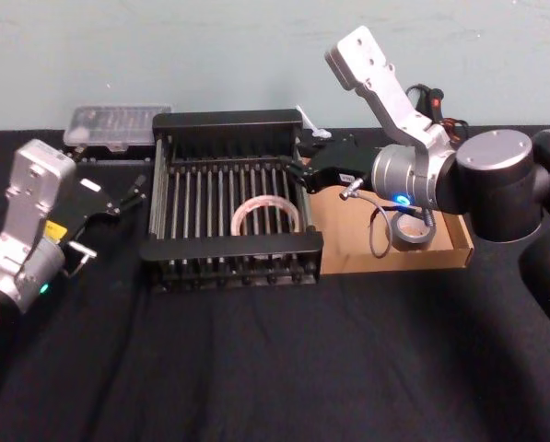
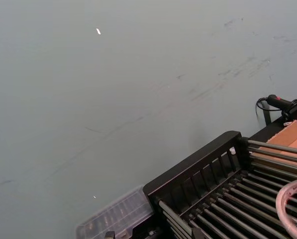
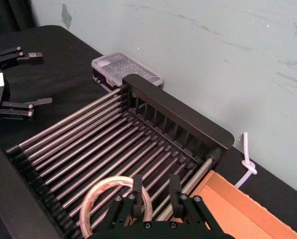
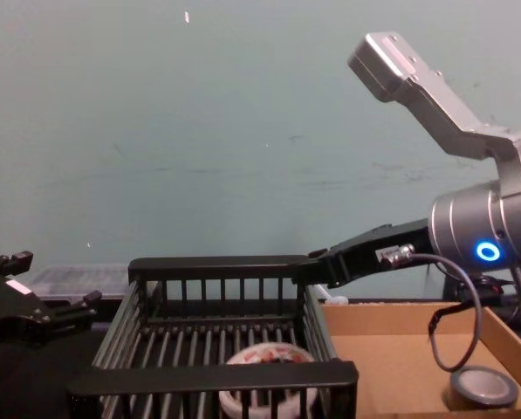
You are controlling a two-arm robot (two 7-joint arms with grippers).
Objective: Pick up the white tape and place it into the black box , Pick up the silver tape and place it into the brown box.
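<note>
The white tape stands tilted on the bars inside the black box. My right gripper hovers over the crate's right side, just above the roll. Its fingers are apart and hold nothing. The silver tape rests flat in the brown box, beneath my right forearm. To the left of the crate, my left gripper is open.
A clear plastic case sits behind the crate's left corner, by the wall. A white cord lies behind the cardboard tray. Black cloth covers the table, with free room along the front.
</note>
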